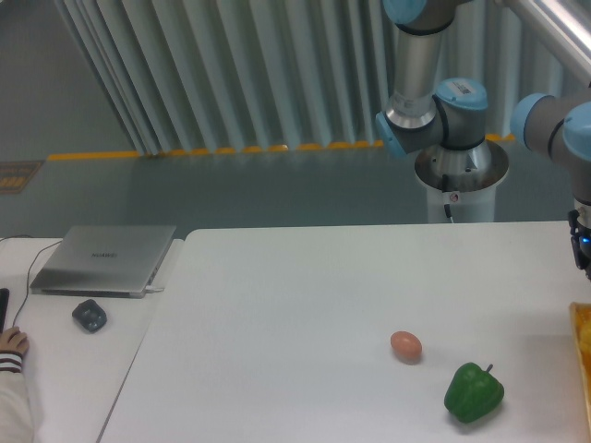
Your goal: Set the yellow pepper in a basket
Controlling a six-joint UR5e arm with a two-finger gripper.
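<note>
Basket (581, 369) rim at table's right edge. Arm wrist just above it, mostly off-frame; finger state: cannot tell. Yellow pepper not visible, likely carried or dropped in. Release unconfirmed.

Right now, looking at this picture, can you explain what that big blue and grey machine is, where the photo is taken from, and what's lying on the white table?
The machine is a robot arm: grey tubes joined by blue-capped joints, mounted on a round base behind the table. Its tip carries a two-finger gripper, but that end runs off the right edge of the picture, so you cannot tell whether it is open or holding anything.

There is one fixed camera, looking across the white table from its front.

On the table lie a brown egg and, nearer and to its right, a green pepper. At the far right edge is a strip of yellow-orange, the rim of a basket. A yellow pepper is not clearly visible.

On the side desk to the left are a closed laptop, a small dark object, and someone's hand at the edge.
</note>
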